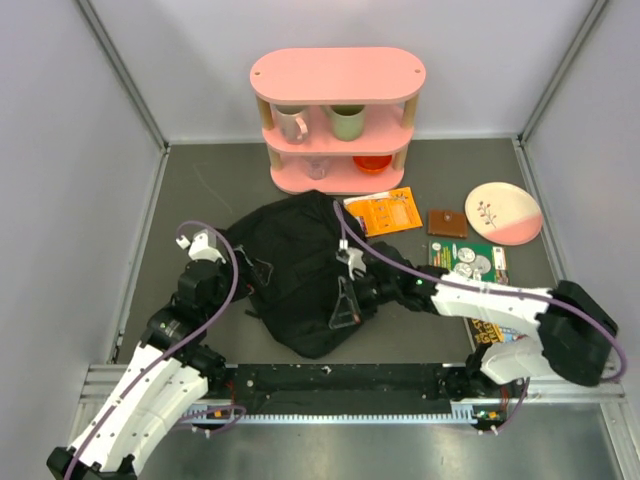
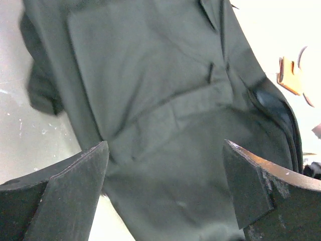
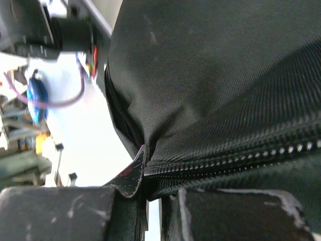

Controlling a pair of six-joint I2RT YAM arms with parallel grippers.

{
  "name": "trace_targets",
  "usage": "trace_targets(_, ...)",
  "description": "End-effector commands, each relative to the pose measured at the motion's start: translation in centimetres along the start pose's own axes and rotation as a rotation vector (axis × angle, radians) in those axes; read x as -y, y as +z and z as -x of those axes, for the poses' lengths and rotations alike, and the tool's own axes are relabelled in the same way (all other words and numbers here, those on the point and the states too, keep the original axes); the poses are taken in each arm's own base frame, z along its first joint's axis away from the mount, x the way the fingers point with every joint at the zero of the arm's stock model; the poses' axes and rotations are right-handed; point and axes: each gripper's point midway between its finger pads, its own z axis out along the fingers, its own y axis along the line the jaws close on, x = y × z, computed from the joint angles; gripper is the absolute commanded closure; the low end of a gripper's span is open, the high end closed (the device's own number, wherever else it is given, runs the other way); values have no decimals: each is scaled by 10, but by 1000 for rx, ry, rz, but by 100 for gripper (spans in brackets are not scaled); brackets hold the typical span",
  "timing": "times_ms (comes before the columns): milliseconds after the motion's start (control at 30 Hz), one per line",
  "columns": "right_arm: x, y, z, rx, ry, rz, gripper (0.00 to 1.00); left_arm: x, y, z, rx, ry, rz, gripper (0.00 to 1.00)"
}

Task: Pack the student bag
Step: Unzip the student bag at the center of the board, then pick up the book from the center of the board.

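The student bag (image 1: 300,265), a floppy black backpack, lies in the middle of the table. It fills the left wrist view (image 2: 165,95) and the right wrist view (image 3: 220,85). My left gripper (image 1: 255,275) is open at the bag's left side, its jaws wide apart over the wrinkled fabric (image 2: 165,150) and holding nothing. My right gripper (image 1: 345,298) is pulling at the bag's near right part. Its jaws (image 3: 153,206) are shut on a small fabric tab (image 3: 131,173) at the end of the bag's closed zipper (image 3: 235,158).
A pink shelf (image 1: 337,75) with two mugs stands at the back. To the bag's right lie an orange packet (image 1: 385,212), a brown wallet (image 1: 447,222), a pink-and-white plate (image 1: 503,212) and a green card pack (image 1: 465,262). Grey walls enclose the table.
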Motion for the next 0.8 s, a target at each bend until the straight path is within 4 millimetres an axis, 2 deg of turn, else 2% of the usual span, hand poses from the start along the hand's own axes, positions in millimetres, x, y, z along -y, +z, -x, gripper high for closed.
trace_targets(0, -30, 17, 90, 277, 40, 11, 100, 2, -10, 11, 37, 0, -1, 2)
trace_targets(67, -34, 33, 93, 252, 81, 62, 96, 3, -10, 8, 29, -11, -12, 1)
trace_targets(133, -42, 41, 95, 246, 124, 112, 81, 3, -9, 2, 9, -17, -21, 2)
trace_targets(167, -42, 40, 93, 248, 125, 116, 67, 4, -9, -1, -6, -16, -28, 2)
trace_targets(200, -41, 39, 92, 254, 120, 110, 58, 4, -9, -2, -8, -18, -30, 2)
trace_targets(233, -29, 37, 85, 253, 132, 61, 51, 4, -9, -2, -12, -15, -29, 2)
trace_targets(267, -29, 26, 86, 281, 120, 42, 36, 4, -9, -2, -13, -10, -34, 1)
trace_targets(300, -22, 20, 82, 290, 101, -5, 28, 6, -10, -1, -14, -4, -39, 1)
trace_targets(333, 1, 12, 74, 300, 123, -119, 24, 7, -9, -1, -19, 13, -41, 1)
trace_targets(367, -2, -7, 76, 350, 107, -138, 18, 8, -9, -1, -24, 23, -44, 2)
trace_targets(433, 18, -28, 77, 432, 111, -248, 14, 15, -8, -2, -52, 69, -75, 1)
trace_targets(467, 30, -40, 69, 435, 132, -300, 12, 20, -6, 0, -56, 86, -91, 2)
trace_targets(500, 30, -62, 75, 513, 141, -318, 11, 29, -8, 0, -76, 97, -128, 1)
trace_targets(533, 45, -76, 75, 571, 167, -386, 8, 31, -4, -3, -101, 122, -131, 1)
trace_targets(567, 61, -90, 73, 603, 212, -444, 8, 41, -4, 3, -94, 132, -162, 1)
trace_targets(600, 61, -109, 75, 670, 242, -440, 8, 44, -3, 4, -100, 150, -176, 1)
trace_targets(667, 89, -135, 76, 758, 329, -517, 8, 58, 0, 5, -126, 177, -218, 1)
trace_targets(700, 94, -149, 73, 796, 359, -523, 8, 63, 2, 7, -120, 195, -235, 1)
trace_targets(733, 102, -156, 71, 816, 381, -543, 8, 69, 7, 1, -154, 214, -246, 1)
trace_targets(767, 108, -163, 69, 833, 397, -559, 8, 79, 7, 4, -154, 228, -269, 1)
